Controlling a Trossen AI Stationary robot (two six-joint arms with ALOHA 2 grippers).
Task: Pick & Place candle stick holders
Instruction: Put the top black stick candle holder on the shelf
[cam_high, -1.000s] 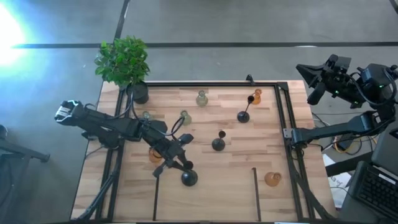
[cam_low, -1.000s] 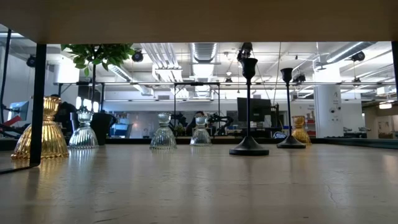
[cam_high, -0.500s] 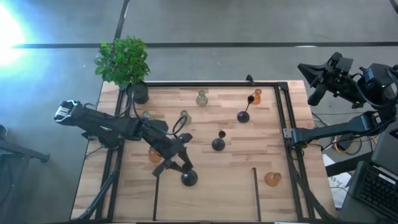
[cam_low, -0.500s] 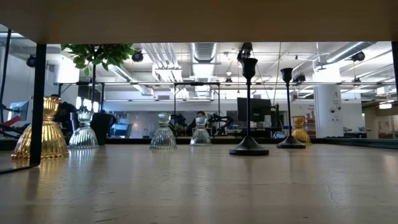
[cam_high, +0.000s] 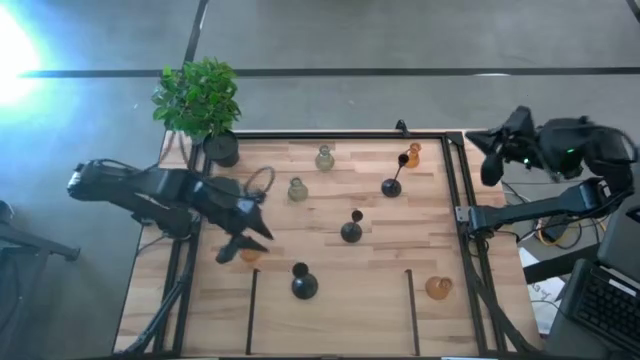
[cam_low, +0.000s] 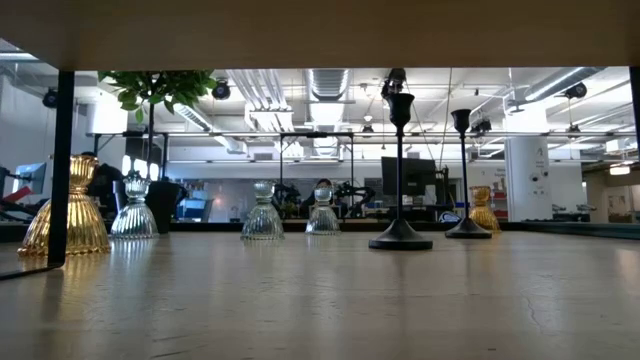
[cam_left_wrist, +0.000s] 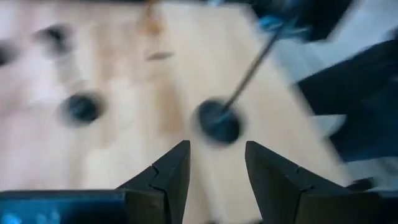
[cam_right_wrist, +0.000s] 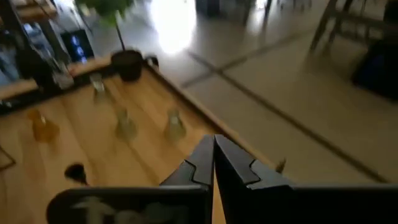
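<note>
No brand, label or legible writing appears on any item. The left gripper hangs over the table's left side with fingers parted and empty; the right gripper, closed and empty, sits off the table's right edge. The candle stick holders stand scattered on the table, one black holder near the front edge.

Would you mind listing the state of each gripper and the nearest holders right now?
left gripper: open, empty, above the table's left side
right gripper: shut, empty, off the table's right edge
black holder: upright, free
amber holder: upright, untouched
</note>
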